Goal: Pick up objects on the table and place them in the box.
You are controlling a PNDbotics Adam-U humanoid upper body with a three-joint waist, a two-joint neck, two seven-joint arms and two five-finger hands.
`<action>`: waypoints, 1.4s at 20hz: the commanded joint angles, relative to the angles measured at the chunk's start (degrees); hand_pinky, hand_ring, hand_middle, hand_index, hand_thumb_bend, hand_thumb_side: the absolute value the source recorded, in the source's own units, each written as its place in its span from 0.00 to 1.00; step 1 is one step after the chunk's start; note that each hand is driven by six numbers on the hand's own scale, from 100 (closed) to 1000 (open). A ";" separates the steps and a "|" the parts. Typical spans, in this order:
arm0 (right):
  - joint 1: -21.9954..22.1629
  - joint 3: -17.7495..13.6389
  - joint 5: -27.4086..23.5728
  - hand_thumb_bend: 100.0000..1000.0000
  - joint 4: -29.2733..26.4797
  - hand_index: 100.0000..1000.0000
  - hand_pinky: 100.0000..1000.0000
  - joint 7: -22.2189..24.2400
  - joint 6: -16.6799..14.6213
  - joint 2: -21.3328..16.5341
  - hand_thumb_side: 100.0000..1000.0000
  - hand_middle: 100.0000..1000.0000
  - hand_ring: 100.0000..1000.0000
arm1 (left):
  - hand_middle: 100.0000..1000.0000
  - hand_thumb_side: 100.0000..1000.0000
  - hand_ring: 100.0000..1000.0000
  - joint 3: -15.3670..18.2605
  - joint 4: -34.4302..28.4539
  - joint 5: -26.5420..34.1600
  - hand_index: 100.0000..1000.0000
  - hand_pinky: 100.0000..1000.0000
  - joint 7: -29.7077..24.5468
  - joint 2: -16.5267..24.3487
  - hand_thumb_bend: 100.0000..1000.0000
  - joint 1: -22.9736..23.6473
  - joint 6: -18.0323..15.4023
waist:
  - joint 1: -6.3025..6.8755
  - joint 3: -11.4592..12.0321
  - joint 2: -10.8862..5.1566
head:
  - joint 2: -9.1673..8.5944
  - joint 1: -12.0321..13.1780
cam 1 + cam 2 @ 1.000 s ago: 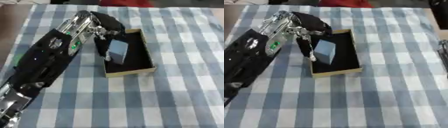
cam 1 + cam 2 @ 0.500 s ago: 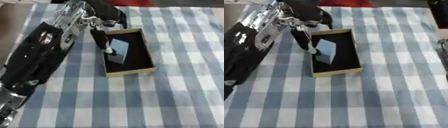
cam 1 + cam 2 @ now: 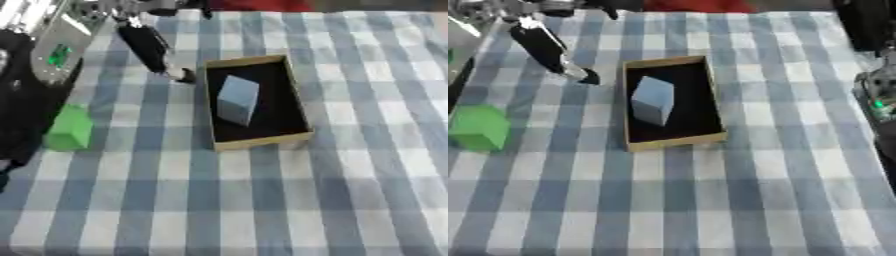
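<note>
Box [image 3: 300, 114] runs long near-to-far, grey block [image 3: 236, 99] inside; my left hand [image 3: 153, 45] hangs beside it, fingers straight, empty.

Box [image 3: 302, 116]: shallow, tan-walled, dark inside, open-topped, lying on the checked worktop.
Grey-blue block [image 3: 236, 99]: inside the box, sitting flat.
Green block [image 3: 479, 127]: on the worktop, left of the box, well apart.

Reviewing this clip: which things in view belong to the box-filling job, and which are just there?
Part of the job:
box, open, on the table
pale blue block, lying inside the box
green block, on the cloth left of the box
left hand, beside the box

Just there:
checked tablecloth
right arm at the right edge
</note>
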 commanded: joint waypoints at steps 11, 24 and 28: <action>-0.83 -0.55 0.47 0.00 -0.95 0.82 0.83 -0.21 0.12 -2.14 1.00 0.83 0.80 | 0.87 0.51 0.93 1.76 -7.20 8.52 0.89 0.91 -2.35 19.03 0.66 9.60 1.86 | -0.57 -0.43 -0.63 | 0.32 1.96; -1.64 -0.25 0.18 0.00 -0.95 0.82 0.83 0.01 0.06 -1.66 1.00 0.83 0.80 | 0.87 0.58 0.93 6.79 -17.25 20.12 0.90 0.90 -1.94 33.34 0.67 19.91 5.76 | -1.21 -1.73 -0.07 | 0.32 3.40; -1.64 -0.26 0.16 0.00 -0.95 0.82 0.83 -0.03 0.06 -1.57 1.00 0.83 0.80 | 0.84 0.57 0.91 7.89 -17.54 23.55 0.89 0.89 -2.75 34.63 0.69 21.39 7.69 | -1.33 -1.65 -0.11 | 0.31 3.68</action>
